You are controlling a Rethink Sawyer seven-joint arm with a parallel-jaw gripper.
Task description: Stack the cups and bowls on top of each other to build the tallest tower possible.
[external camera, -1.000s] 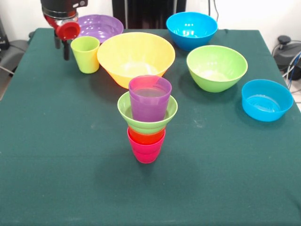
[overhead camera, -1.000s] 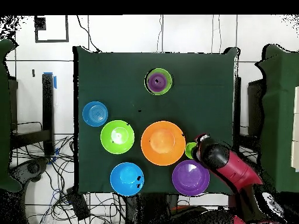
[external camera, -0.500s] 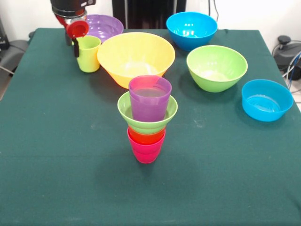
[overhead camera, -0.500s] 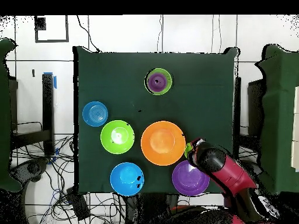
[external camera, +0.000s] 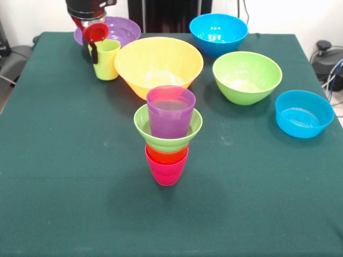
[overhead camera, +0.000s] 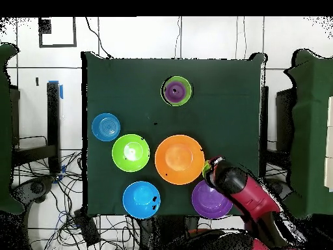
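Even, bright light is falling from above; soft shadows are pooling under the tower (external camera: 168, 134), and white glare spots are shining on the far blue bowl (external camera: 218, 33).

The arm (external camera: 86, 8) is running off the top edge in the front view, and its red end is covering part of the lime green cup (external camera: 107, 61) and the purple bowl (external camera: 115, 29); from overhead the arm is hiding that cup almost wholly. The jaws' spread is not showing.
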